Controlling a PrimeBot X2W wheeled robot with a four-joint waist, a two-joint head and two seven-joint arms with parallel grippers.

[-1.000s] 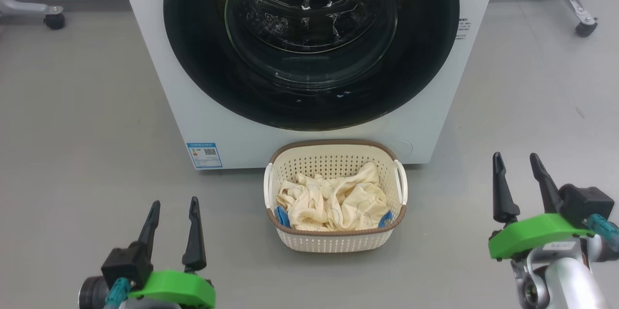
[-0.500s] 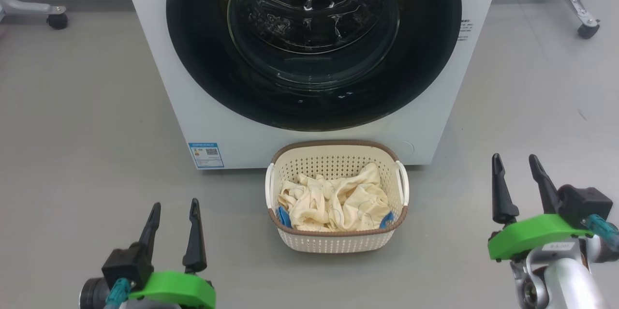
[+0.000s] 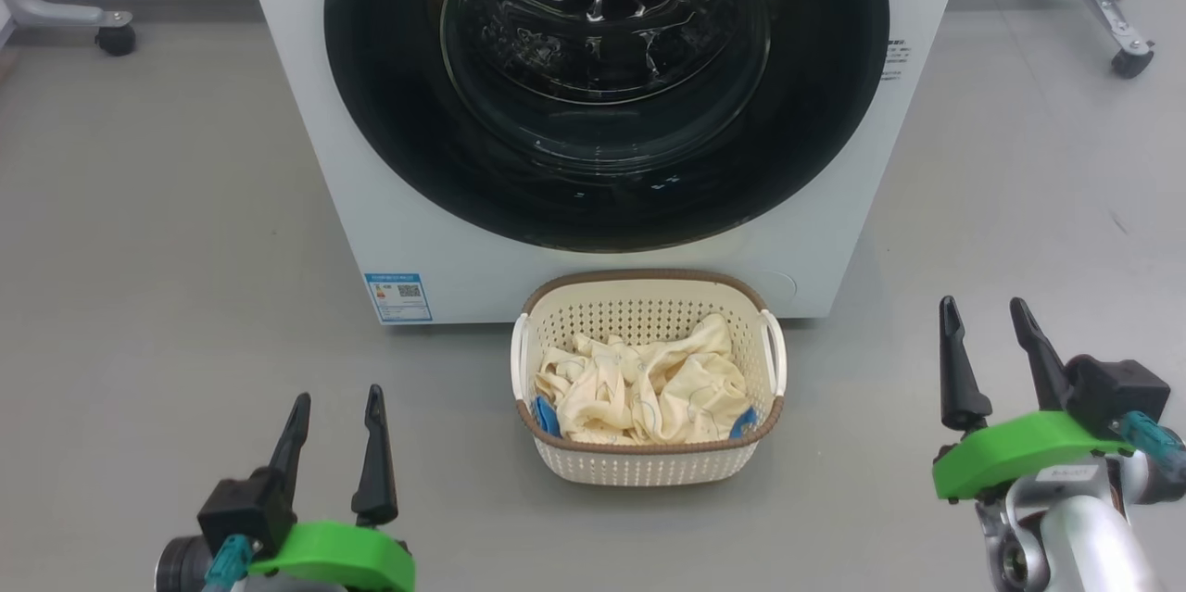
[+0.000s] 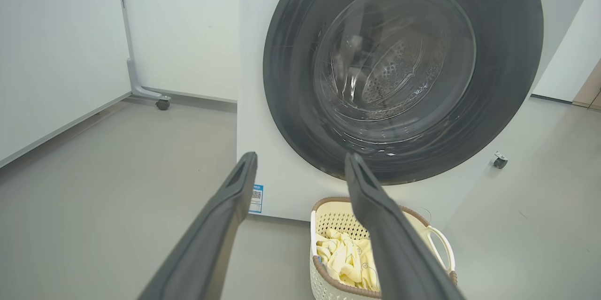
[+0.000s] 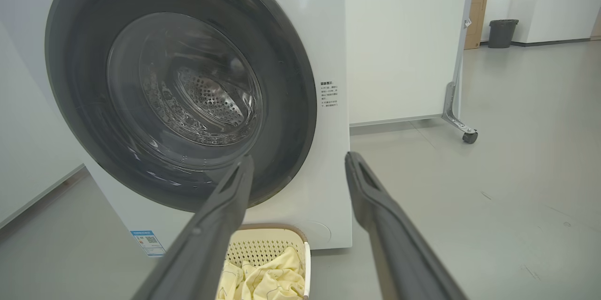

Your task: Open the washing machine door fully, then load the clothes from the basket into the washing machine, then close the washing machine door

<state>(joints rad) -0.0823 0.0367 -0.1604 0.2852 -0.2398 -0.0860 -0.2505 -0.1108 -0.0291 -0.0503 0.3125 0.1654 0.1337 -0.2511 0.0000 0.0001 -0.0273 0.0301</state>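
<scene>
At the 12 o'clock side of the head view, the washing machine (image 3: 371, 203) stood on the grey floor (image 3: 148, 249), its white front facing the camera. The washing machine door (image 3: 389, 110), a glossy black ring around a bulging glass bowl, lay shut and flush against that front. The perforated steel drum (image 3: 602, 8) was visible through the glass. A blue label (image 3: 398, 296) sat at the 7 o'clock corner of the front panel.

At 6 o'clock of the door, the basket (image 3: 639, 278) rested upright on the floor just before the machine; whether the two touched could not be told. The clothes (image 3: 639, 388) lay crumpled inside it, cream-yellow with thin dark lines and small blue parts at the two near corners.

The left gripper (image 3: 338, 393) hovered at 7 o'clock of the view, well apart from the basket. Its two dark fingers were spread, with nothing between them. The right gripper (image 3: 982, 301), at 4 o'clock, was likewise spread and empty, and stood clear of both machine and basket. Both pairs of fingers pointed toward 12 o'clock.

In the right wrist view, a white partition (image 5: 404, 42) on a castor (image 5: 469, 136) stood at 3 o'clock of the machine. A dark bin (image 5: 500, 32) stood far off at 1 o'clock.
</scene>
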